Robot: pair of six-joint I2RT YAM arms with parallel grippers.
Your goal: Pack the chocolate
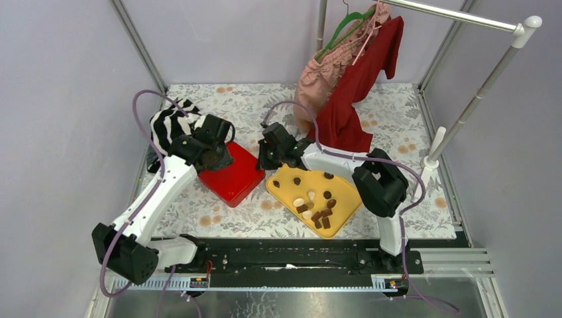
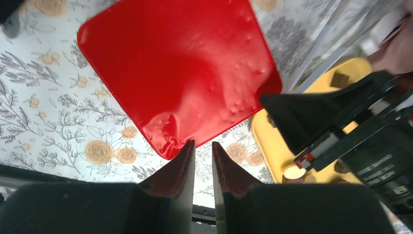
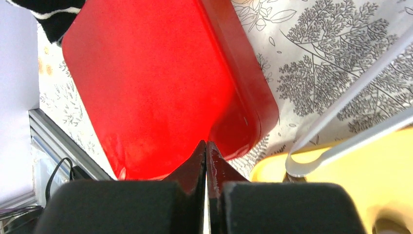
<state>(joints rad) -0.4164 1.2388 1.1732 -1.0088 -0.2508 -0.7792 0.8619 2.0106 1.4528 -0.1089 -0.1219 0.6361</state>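
Note:
Several chocolate pieces (image 1: 317, 209), dark brown, tan and cream, lie on the yellow tray (image 1: 344, 215) at centre right. The red square box (image 1: 232, 175) sits just left of the tray, its glossy top showing. My left gripper (image 1: 215, 158) hovers over the box. In the left wrist view it (image 2: 203, 144) is open by a narrow gap and empty above the box's (image 2: 180, 68) corner. My right gripper (image 1: 267, 159) hangs between box and tray. In its wrist view it (image 3: 207, 143) is shut and empty over the box (image 3: 156, 87).
A zebra-striped cloth (image 1: 169, 122) lies at the back left. Pink and red garments (image 1: 344, 86) hang at the back from a white rail stand (image 1: 437, 149). The tray's edge (image 3: 380, 175) and the looped end of white tongs show in the right wrist view.

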